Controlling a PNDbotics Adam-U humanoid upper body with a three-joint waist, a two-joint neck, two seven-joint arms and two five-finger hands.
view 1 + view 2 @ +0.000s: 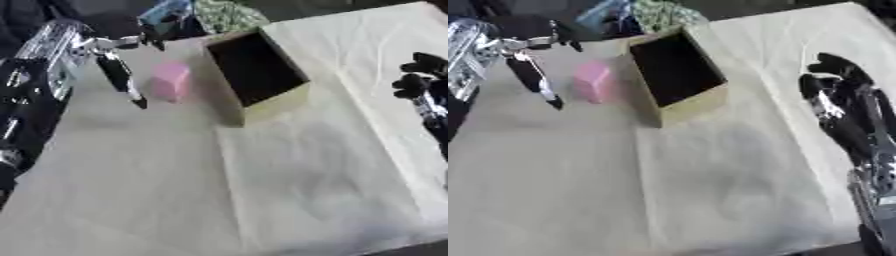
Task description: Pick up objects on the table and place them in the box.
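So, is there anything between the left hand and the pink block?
No, only bare tablecloth separates the left hand from the pink block, as the left eye view shows.

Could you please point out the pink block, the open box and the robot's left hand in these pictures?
pink block [170, 81], left eye view, on its front face.
open box [276, 102], left eye view, on its near outer wall.
left hand [118, 75], left eye view, on a straight finger pointing down beside the block.
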